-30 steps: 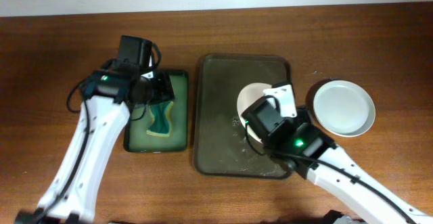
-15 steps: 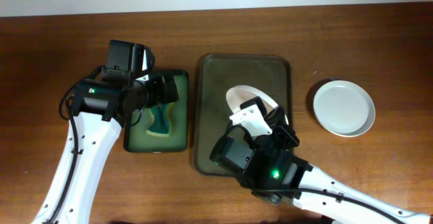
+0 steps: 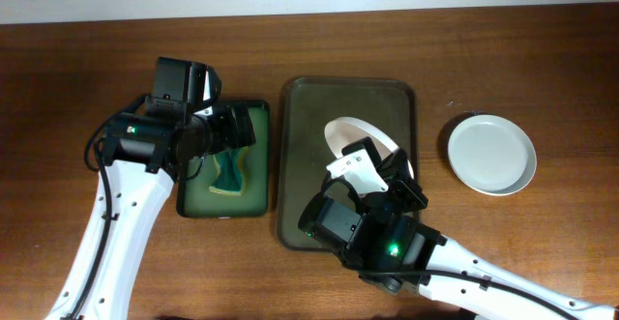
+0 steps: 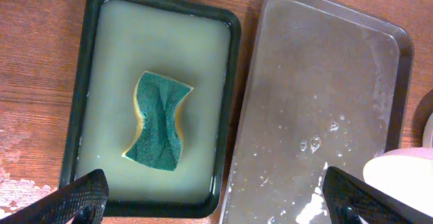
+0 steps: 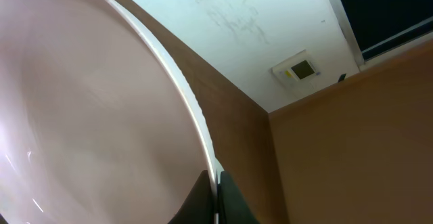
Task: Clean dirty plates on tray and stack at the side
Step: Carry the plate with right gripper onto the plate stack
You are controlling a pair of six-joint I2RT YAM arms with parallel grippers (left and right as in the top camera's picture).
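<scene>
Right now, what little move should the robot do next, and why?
Probably lower the plate onto the big tray with the right gripper and let go: the left jaws hang open above the sponge, while the right gripper holds the plate tilted over the tray.

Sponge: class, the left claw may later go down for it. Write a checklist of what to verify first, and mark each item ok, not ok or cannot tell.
1. Sponge lies flat in the small tray with nothing over it: ok.
2. Left claw is open, fingertips wide apart: ok.
3. Left claw is centred over the sponge: not ok, the sponge sits to one side of the midline.
4. Right claw is shut on the rim of the plate: ok.
5. Plate is held over the big tray: ok.
6. Which part of the plate is dirty: cannot tell.
</scene>
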